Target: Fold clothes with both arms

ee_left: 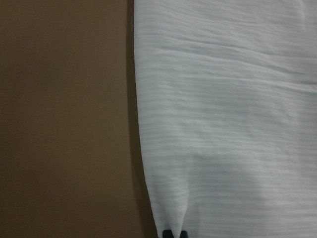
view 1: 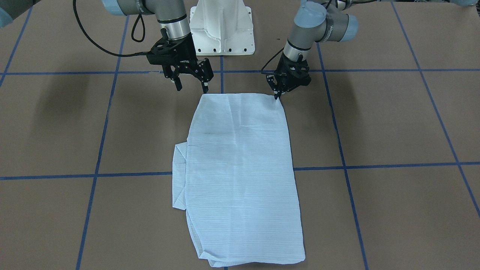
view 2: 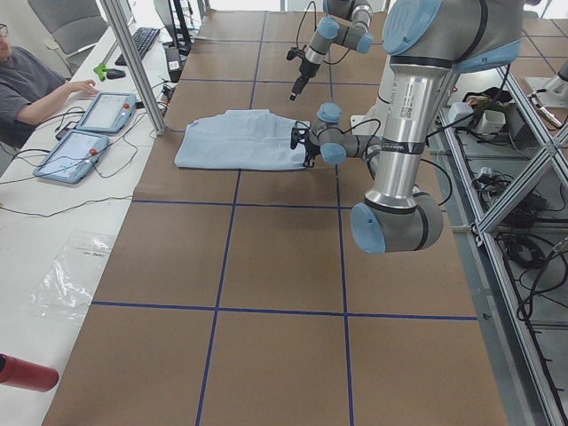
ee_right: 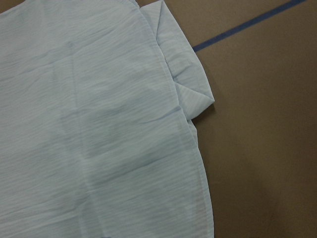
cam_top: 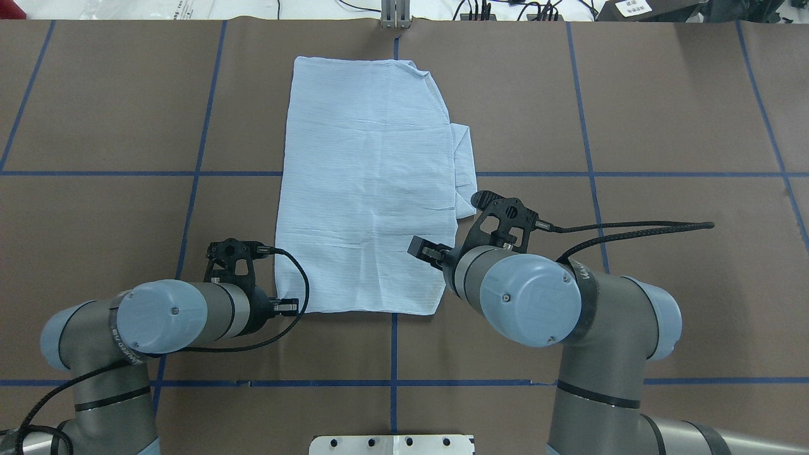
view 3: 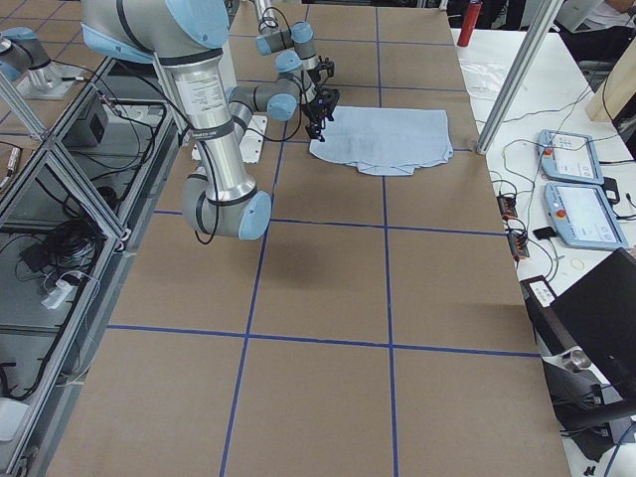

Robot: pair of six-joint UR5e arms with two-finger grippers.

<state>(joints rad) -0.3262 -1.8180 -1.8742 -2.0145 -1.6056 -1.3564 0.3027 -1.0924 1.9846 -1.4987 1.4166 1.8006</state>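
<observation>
Here's the brown paper-topped table with blue tape grid point(cam_top: 663, 114); flat at its centre lies the pale-blue striped shirt point(cam_top: 366, 183), already narrowed to a long panel; seen overhead, the left black two-finger gripper point(view 1: 278, 95) is pinched onto its 7 o'clock corner; the right black two-finger gripper point(view 1: 192, 90) hovers agape at 5 o'clock; the end-over-end fold looks to be starting; next, the right must drop and clamp that corner.
</observation>
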